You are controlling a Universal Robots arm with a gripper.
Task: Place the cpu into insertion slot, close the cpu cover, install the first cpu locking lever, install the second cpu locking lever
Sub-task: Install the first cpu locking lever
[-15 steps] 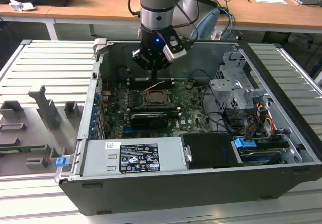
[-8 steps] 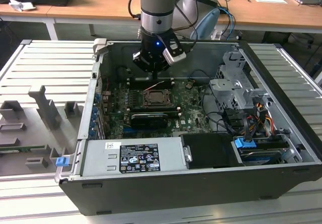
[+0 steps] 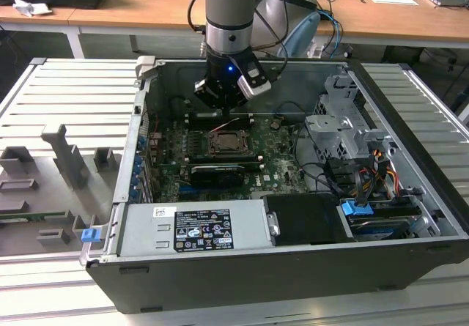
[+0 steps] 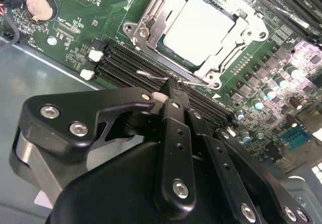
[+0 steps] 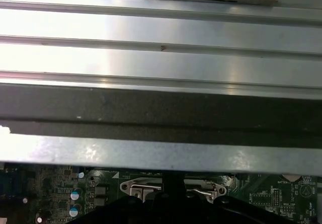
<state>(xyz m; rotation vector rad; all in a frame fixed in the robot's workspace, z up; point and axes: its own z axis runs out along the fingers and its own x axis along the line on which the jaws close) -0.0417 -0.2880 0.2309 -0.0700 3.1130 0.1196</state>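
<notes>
Gripper [image 4: 172, 85] down inside computer case [image 3: 410, 157], fingers clenched together at a thin wire lever [image 4: 151, 75] beside insertion slot [image 4: 198, 30]. Cpu [image 4: 204, 25] seated there, cpu cover [image 4: 151, 20] closed around it.

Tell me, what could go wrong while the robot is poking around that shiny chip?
The pincer sits right by a thin wire lever at the edge of the cpu cover. It might slip off the lever, which could then spring back.

The cpu lies in the insertion slot with the cover over it. A sideways nudge could scratch the chip or the green board.

Black memory slots lie close beside the lever, so the pincer could bump them.
</notes>
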